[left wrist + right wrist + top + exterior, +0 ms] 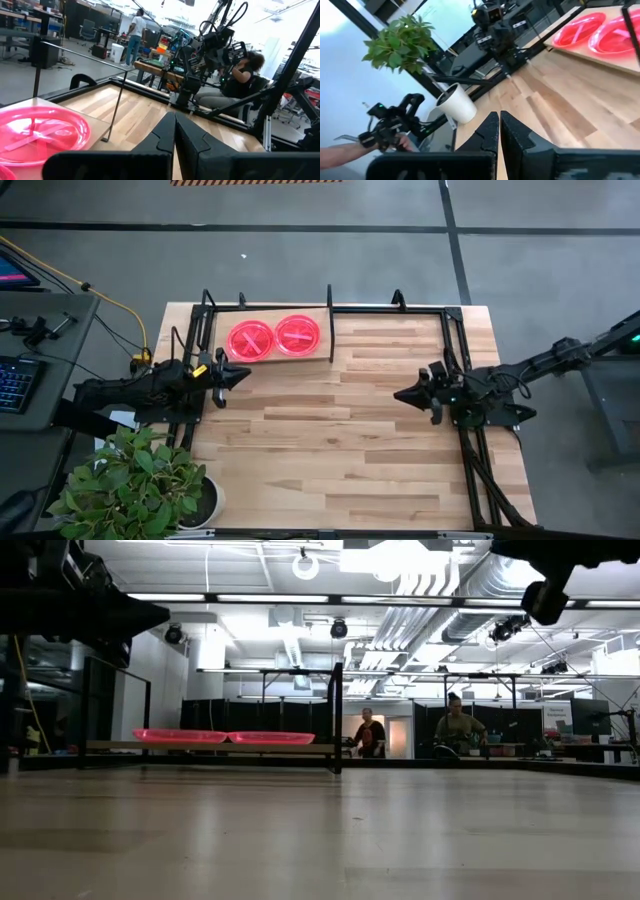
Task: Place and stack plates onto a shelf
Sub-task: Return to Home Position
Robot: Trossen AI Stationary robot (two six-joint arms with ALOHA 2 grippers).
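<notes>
Jaws together, both empty | left jaws 9 o'clock | right jaws 3 o'clock | plates (250,340) side-by-side on shelf (275,318), 11 o'clock

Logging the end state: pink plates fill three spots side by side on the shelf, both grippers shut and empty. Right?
Not three: the high view shows pink plates at two spots side by side on the shelf. The left gripper and right gripper are shut and empty.

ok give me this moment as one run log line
plates: on shelf, two side-by-side spots | left hand: shut, empty, left table edge by shelf | right hand: shut, empty, right table side
</notes>
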